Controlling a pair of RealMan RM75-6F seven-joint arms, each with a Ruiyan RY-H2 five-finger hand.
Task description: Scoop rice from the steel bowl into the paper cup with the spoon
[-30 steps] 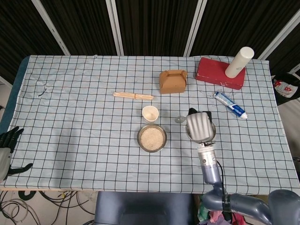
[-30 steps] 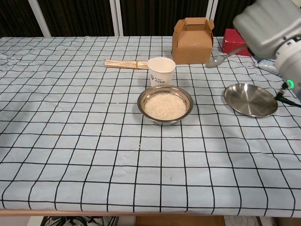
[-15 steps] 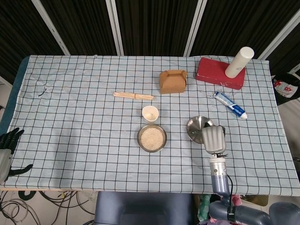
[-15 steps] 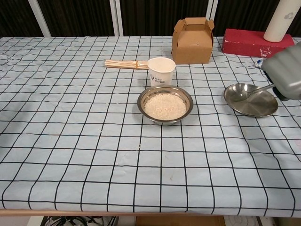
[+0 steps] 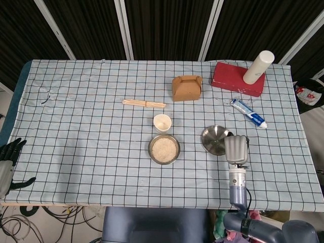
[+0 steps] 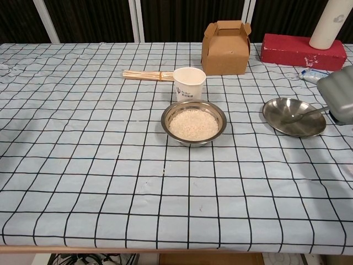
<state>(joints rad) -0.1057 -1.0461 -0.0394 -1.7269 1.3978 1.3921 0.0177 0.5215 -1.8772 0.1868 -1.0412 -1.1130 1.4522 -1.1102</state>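
Our right hand grips the spoon over the steel plate; the rice bowl lies left of that plate, handle pointing right.

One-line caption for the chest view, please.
Right hand lays the spoon in the steel plate, beside the rice bowl and paper cup.
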